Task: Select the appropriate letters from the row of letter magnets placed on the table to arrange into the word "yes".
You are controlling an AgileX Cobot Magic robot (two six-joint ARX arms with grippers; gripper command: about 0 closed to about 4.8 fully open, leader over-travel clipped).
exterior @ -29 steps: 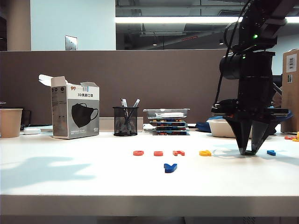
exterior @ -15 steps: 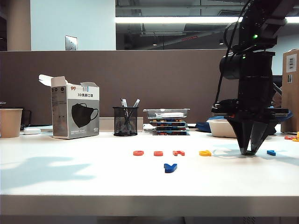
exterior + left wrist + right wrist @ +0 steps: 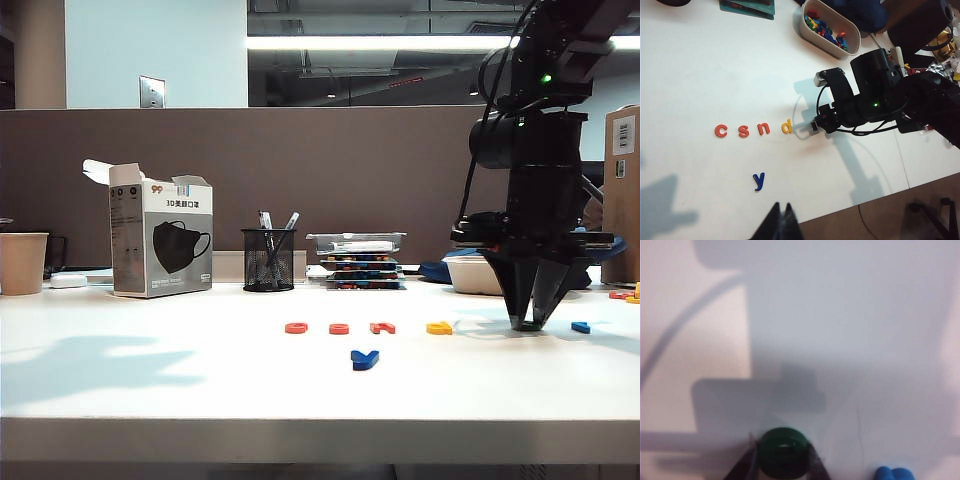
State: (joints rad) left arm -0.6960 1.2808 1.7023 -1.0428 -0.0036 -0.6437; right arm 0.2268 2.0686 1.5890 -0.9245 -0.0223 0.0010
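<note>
With the blue y (image 3: 365,358) set forward on the bench (image 3: 150,380), the green e (image 3: 783,452) is clamped in the right claw (image 3: 527,322), the left claw (image 3: 781,224) looks clenched, and the red s (image 3: 743,131) is left in the row.

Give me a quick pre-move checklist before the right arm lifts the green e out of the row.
1. Right gripper closed on the green e: ok, a finger sits on each side of it in the right wrist view.
2. The e off the table: cannot tell, the fingertips are down at the surface.
3. Blue y already set out in front of the row: ok.
4. Drop spot beside the y: ok, only bare white table shows there.
5. Light blue letter next to the gripper undisturbed: ok, it lies apart from the fingers.
6. Left gripper out of the way: ok, it is over the near edge, away from the letters.
</note>
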